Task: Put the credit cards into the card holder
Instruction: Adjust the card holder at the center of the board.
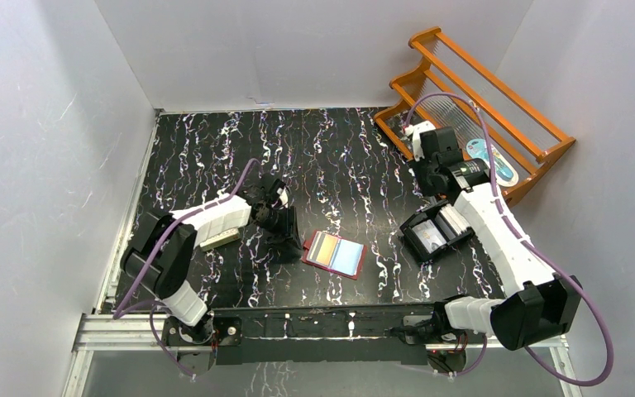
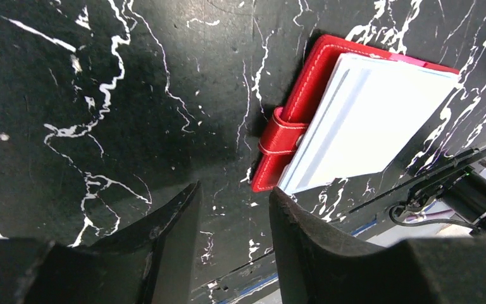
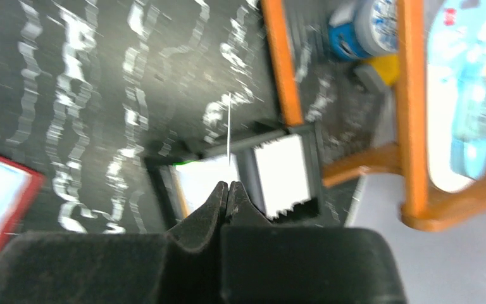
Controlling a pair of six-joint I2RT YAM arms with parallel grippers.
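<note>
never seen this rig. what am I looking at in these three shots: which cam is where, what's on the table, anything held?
These are two robot arms bolted at the table's near edge, the left arm and the right arm. The wide picture comes from a fixed camera above and behind them. The other two come from a camera on each wrist, so the dark shapes at the bottom are that arm's own fingers.

On the black marbled table lie an open red card holder with clear pockets and a black box holding pale cards. An orange wooden rack stands at the far right.

The left fingers stand apart, empty, beside the holder. The right fingers are shut on a thin pale sliver, apparently a credit card seen edge-on.
</note>
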